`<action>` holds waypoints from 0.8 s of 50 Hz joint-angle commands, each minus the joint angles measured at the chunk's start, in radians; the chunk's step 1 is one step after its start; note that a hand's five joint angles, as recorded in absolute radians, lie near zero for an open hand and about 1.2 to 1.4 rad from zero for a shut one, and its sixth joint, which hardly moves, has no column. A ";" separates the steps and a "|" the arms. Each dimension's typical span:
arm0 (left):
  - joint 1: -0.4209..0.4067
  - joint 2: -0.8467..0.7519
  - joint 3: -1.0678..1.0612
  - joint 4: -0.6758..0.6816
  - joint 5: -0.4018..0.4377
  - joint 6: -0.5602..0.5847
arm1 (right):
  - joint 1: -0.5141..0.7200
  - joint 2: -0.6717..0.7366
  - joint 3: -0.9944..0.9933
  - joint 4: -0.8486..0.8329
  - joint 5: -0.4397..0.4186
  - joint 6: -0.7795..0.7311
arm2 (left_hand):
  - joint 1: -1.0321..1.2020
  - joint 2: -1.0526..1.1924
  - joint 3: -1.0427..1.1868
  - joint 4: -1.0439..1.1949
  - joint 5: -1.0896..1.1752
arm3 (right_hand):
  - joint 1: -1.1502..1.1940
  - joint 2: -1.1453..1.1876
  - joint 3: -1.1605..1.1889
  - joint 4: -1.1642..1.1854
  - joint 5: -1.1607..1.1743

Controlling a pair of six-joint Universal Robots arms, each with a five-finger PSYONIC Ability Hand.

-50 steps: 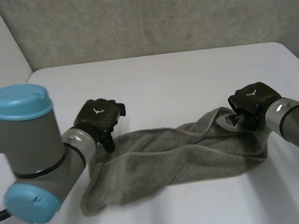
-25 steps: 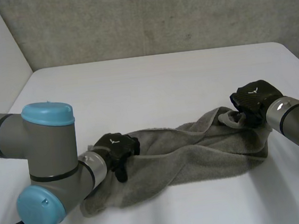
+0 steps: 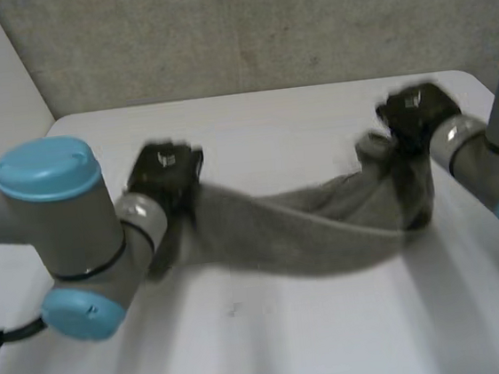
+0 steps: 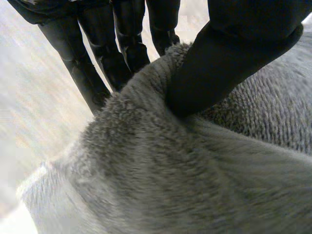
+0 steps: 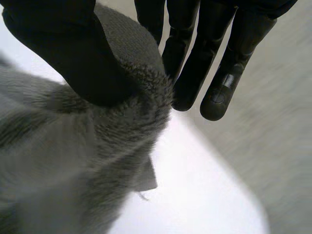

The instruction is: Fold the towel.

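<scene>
A grey towel [image 3: 307,225] hangs in a sagging band between my two hands, lifted off the white table [image 3: 269,122]. My left hand [image 3: 166,171] holds its left end. In the left wrist view the thumb [image 4: 229,58] presses the towel [image 4: 195,175] against the straight fingers [image 4: 92,73]. My right hand [image 3: 413,112] holds the right end, which droops beneath it. In the right wrist view the thumb [image 5: 63,53] pinches the towel [image 5: 73,161] against the fingers [image 5: 195,63].
The table's far edge meets a grey wall [image 3: 259,25]. Bare table [image 3: 274,336] lies below and in front of the hanging towel.
My left hand dropped onto the towel's left end, closed on it and rose. Both hands lifted and moved back, raising the towel off the table.
</scene>
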 commanded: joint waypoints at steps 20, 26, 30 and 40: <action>0.070 0.081 -0.141 0.258 -0.019 0.021 | 0.007 0.100 -0.142 -0.047 0.012 0.265 | 0.249 0.189 0.194 0.187 0.213 | 0.363 0.219 0.209 0.199 0.314; 0.076 0.076 -0.212 0.180 -0.015 0.019 | 0.004 0.086 -0.113 -0.015 0.021 0.199 | 0.249 0.189 0.194 0.187 0.213 | 0.363 0.219 0.209 0.199 0.314; 0.067 0.131 -0.249 0.166 -0.009 0.019 | -0.005 0.039 -0.074 -0.015 0.007 0.190 | 0.249 0.189 0.194 0.187 0.213 | 0.363 0.219 0.209 0.199 0.314; 0.037 0.210 -0.361 0.108 0.001 0.019 | -0.027 0.019 0.017 0.020 0.015 0.151 | 0.249 0.189 0.194 0.187 0.213 | 0.363 0.219 0.209 0.199 0.314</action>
